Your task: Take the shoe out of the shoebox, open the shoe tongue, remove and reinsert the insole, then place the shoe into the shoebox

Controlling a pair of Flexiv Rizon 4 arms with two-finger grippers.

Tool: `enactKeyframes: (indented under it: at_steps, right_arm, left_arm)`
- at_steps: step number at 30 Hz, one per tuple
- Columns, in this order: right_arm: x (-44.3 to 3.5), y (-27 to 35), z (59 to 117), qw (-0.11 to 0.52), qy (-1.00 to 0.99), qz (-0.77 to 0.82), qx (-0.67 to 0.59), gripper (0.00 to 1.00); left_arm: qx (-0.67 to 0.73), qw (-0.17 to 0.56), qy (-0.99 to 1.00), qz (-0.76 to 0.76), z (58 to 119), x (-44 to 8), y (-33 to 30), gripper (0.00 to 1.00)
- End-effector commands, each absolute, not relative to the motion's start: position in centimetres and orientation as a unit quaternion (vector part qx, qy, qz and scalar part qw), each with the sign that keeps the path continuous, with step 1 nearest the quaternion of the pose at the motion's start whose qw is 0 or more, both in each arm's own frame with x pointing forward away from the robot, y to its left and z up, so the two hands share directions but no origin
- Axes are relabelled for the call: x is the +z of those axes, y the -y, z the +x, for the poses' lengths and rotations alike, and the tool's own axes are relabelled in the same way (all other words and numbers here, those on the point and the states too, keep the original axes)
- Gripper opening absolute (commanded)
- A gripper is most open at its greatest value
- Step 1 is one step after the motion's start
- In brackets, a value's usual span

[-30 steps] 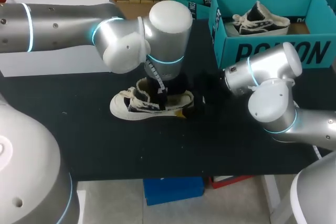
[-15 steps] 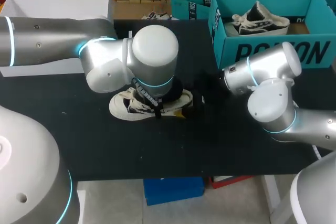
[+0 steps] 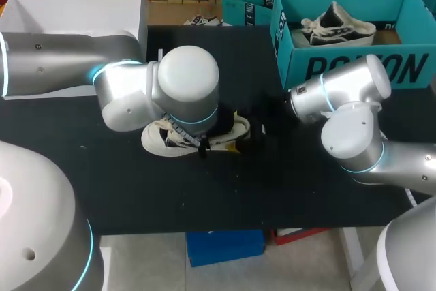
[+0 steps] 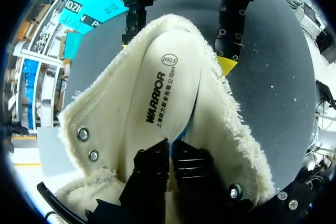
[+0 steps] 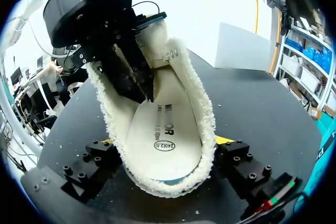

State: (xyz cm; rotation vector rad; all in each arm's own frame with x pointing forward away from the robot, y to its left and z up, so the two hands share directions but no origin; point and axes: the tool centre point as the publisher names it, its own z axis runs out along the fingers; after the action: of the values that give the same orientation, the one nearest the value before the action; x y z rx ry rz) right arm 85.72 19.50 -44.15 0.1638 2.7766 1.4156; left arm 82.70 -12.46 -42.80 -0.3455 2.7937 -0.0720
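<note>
1. Sitting mid-counter (image 3: 204, 195), outside the shoebox (image 3: 354, 66) at the far right corner, the shoe (image 3: 235, 131) lies under the left arm.
2. Left jaws, nearly pressed together, pinch the insole (image 4: 157, 87).
3. Right jaws clamp the heel (image 5: 168, 184); the step looks like insole removal, and it calls for a steady outward pull next.

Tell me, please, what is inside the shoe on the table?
Inside the shoe lies a cream insole, ringed by fleecy lining. The left gripper is in there too, fingers pinching the insole's fold. The toe end is hidden behind them.

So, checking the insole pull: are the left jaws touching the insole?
Touching. Left wrist view: left gripper jaws pinch the insole edge inside the shoe.
</note>
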Motion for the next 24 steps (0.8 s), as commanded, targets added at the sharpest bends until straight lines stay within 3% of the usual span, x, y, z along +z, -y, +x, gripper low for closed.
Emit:
enactKeyframes:
  at_steps: [1, 10, 24]
  right_arm:
    - [-44.2, -19.3, 85.8, 0.01, -0.89, 0.054, 0.452, 0.0]
    - [-44.2, -19.3, 85.8, 0.01, -0.89, 0.054, 0.452, 0.0]
    - [-44.2, -19.3, 85.8, 0.01, -0.89, 0.054, 0.452, 0.0]
  left_arm:
    - [-0.038, 0.135, -0.984, -0.112, 85.7, -52.6, 11.2, 0.0]
    - [-0.059, 0.063, -0.992, -0.096, 83.7, -50.5, 11.7, 0.0]
    - [-0.059, 0.043, -0.994, -0.084, 81.0, -47.2, 13.4, 0.0]
